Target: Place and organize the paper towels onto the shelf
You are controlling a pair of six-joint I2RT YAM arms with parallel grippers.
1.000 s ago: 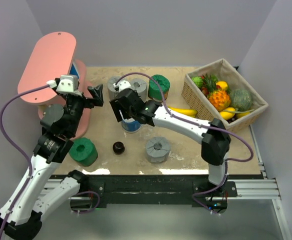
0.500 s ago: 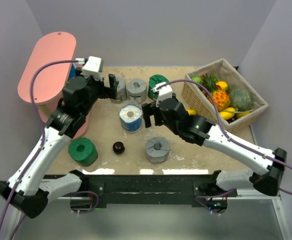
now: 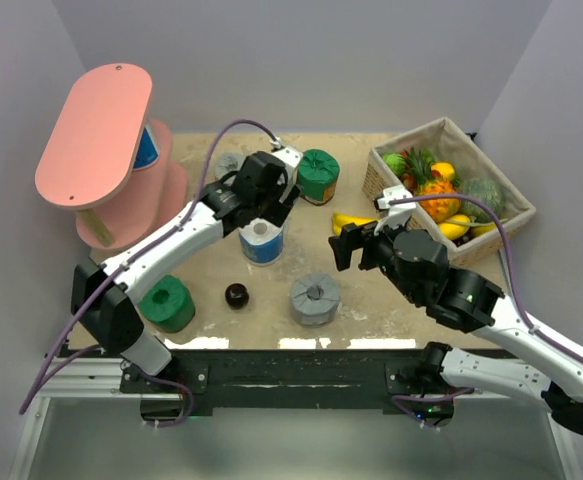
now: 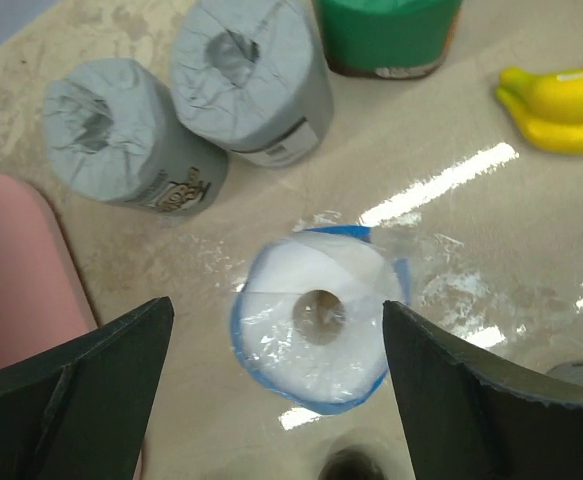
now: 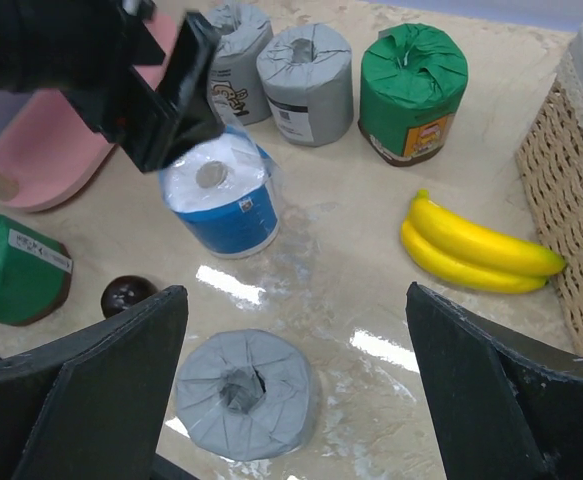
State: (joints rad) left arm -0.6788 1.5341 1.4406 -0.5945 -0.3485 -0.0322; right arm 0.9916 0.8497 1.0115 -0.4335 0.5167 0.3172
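The pink two-tier shelf (image 3: pixel 93 130) stands at the far left, with one white-and-blue roll (image 3: pixel 149 150) on its lower board. My left gripper (image 3: pixel 261 208) is open and hovers over a white-and-blue roll (image 4: pixel 316 335) standing on the table. Its jaws are still above the roll and do not touch it. My right gripper (image 3: pixel 356 245) is open and empty, above and to the right of a grey roll (image 5: pixel 243 392). Two grey rolls (image 4: pixel 121 145) (image 4: pixel 251 80) and a green roll (image 3: pixel 318 175) stand at the back. Another green roll (image 3: pixel 166 302) sits front left.
A small dark ball (image 3: pixel 236 295) lies between the front green roll and the front grey roll. Bananas (image 3: pixel 356 222) lie on the table beside the wicker fruit basket (image 3: pixel 471 245) at the back right. Purple walls close in the table.
My left arm has swung from the shelf to over the white-and-blue roll on the table. My right arm has pulled back from that roll towards the right.
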